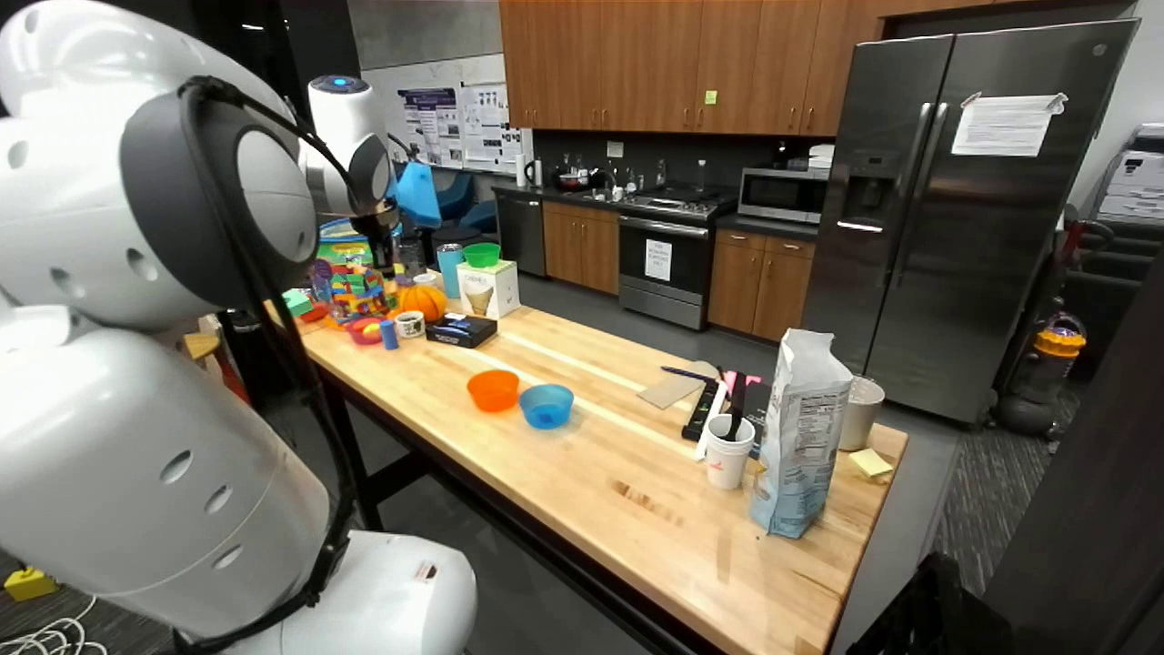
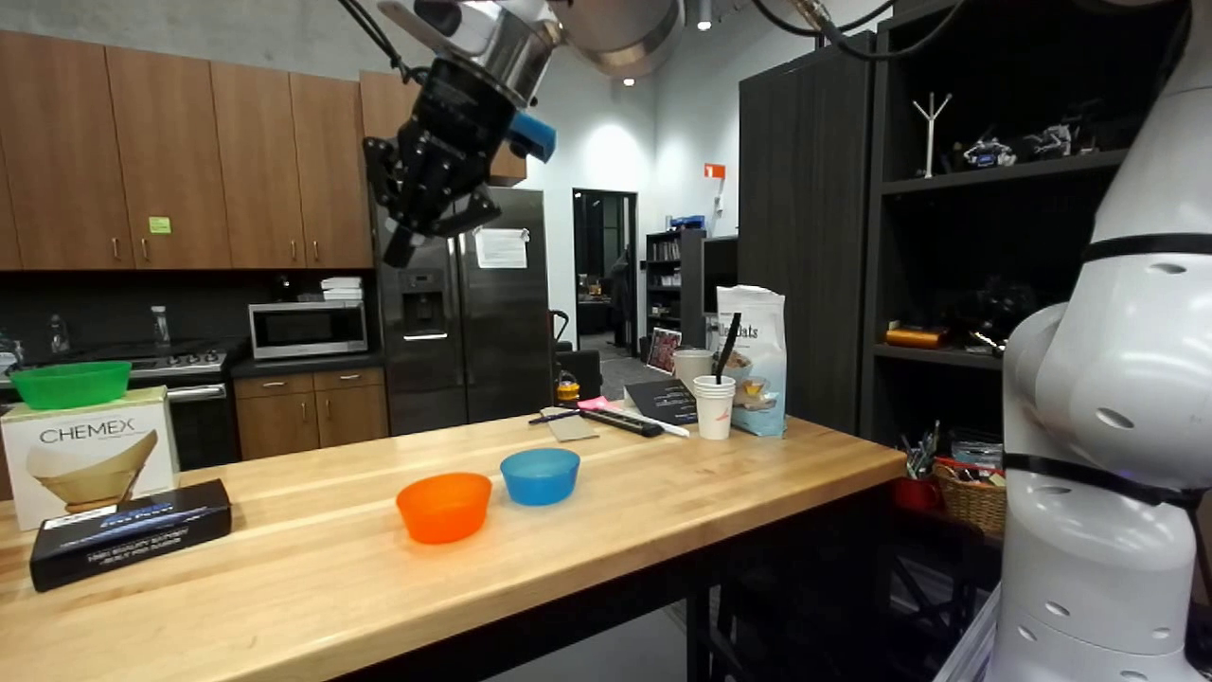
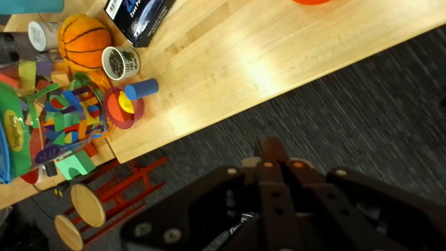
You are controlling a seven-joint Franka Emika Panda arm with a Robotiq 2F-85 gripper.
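My gripper [image 2: 400,248] hangs in the air, well above the wooden table, in an exterior view. In the wrist view its fingertips meet, so the gripper [image 3: 270,148] is shut, and nothing shows between them; carpet lies behind. On the tabletop are an orange bowl [image 2: 445,509] and a blue bowl [image 2: 540,475], side by side. A green bowl [image 2: 73,384] rests on the Chemex box [image 2: 90,459], with a black box [image 2: 133,530] in front. Toward the table's far end the wrist view has a blue cylinder [image 3: 141,89], a plant-printed cup [image 3: 121,63] and a basketball plush [image 3: 84,42].
A bag of colored blocks [image 3: 69,118] lies beyond the cup. At the opposite end stand a tall oats bag [image 1: 800,437], stacked paper cups [image 1: 728,455] and a white bin [image 1: 860,414]. Red stools [image 3: 118,195] stand by the table edge [image 3: 244,108].
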